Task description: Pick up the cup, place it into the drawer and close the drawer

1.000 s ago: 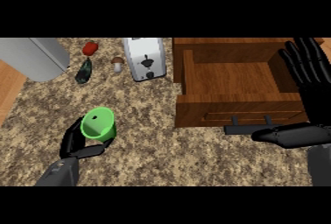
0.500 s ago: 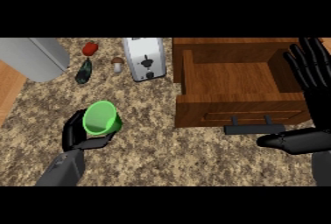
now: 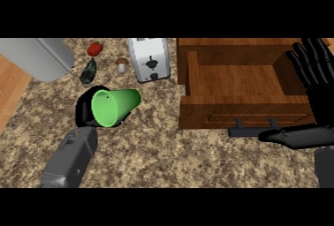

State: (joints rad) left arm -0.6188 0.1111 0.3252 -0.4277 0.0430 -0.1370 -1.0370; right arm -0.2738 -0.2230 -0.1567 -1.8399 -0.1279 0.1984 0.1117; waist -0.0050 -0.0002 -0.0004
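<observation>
The left hand has its black fingers curled round a green cup and holds it above the speckled stone counter — the cup lies tipped on its side, its open mouth facing down-left toward the grey forearm and its narrower base pointing right toward the drawer. The wooden drawer stands pulled open to the right of the cup, well apart from it, its bare inside showing; a dark handle runs along its front panel. The right hand rests at the right edge over the drawer's far side, fingers straight and spread, pointing up and holding nothing; its thumb lies lower down, just beside the handle's right end — whether it touches I cannot tell. Behind the cup sits a silver toaster, with a small mushroom just left of it, then a dark green vegetable and a red pepper. A large grey rounded object fills the upper left corner.
</observation>
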